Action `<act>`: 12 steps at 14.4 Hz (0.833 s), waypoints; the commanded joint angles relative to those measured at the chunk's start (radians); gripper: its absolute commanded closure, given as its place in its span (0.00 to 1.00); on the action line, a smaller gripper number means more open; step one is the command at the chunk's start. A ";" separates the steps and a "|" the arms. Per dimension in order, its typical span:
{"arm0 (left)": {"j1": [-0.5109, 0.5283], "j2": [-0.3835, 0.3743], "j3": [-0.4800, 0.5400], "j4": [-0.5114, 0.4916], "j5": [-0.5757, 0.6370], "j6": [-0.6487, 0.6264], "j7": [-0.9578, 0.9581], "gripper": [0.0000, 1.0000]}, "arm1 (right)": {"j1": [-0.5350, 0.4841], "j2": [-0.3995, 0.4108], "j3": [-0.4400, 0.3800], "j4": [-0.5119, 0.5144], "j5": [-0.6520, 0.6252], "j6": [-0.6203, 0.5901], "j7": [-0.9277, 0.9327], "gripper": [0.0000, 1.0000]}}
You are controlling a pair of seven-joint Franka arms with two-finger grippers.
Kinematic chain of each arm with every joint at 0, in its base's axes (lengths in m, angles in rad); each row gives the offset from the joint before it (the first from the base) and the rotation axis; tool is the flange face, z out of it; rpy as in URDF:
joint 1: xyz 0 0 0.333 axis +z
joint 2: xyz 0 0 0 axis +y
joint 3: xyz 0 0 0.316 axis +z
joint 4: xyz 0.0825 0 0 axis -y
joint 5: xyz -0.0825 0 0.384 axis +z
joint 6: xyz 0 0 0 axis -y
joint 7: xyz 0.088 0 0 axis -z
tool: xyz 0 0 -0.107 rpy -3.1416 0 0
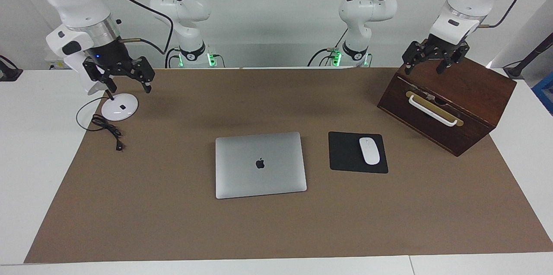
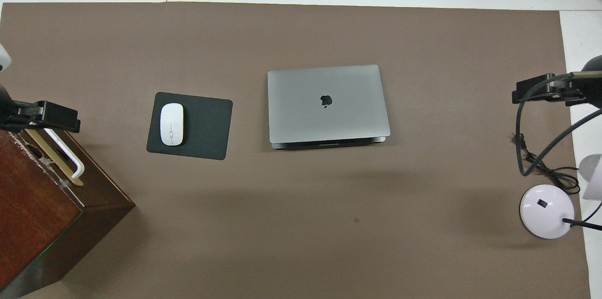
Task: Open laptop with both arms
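Observation:
The laptop [image 1: 260, 164] lies shut and flat on the brown mat in the middle of the table, apple logo up; it also shows in the overhead view [image 2: 328, 104]. My left gripper [image 1: 430, 66] hangs open and empty in the air over the wooden box [image 1: 449, 102], apart from the laptop; it shows in the overhead view [image 2: 47, 116] too. My right gripper [image 1: 129, 87] hangs open and empty in the air to the side of the white round lamp base [image 1: 119, 107] at the right arm's end, also seen in the overhead view [image 2: 541, 88].
A black mouse pad [image 1: 345, 154] with a white mouse [image 1: 369, 150] lies beside the laptop, toward the left arm's end. The wooden box has a white handle [image 1: 432, 110]. A black cable [image 1: 106, 130] coils by the lamp base.

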 commanded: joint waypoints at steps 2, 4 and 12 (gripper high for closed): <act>0.008 -0.015 -0.002 -0.020 0.001 0.028 -0.068 0.30 | -0.017 -0.012 0.009 -0.012 0.015 0.006 -0.021 0.00; 0.015 -0.015 -0.003 -0.025 -0.002 0.030 -0.134 0.72 | -0.017 -0.013 0.009 -0.012 0.015 0.006 -0.021 0.00; 0.015 -0.080 -0.003 -0.178 -0.146 0.091 -0.470 1.00 | -0.017 -0.013 0.009 -0.012 0.015 0.005 -0.021 0.00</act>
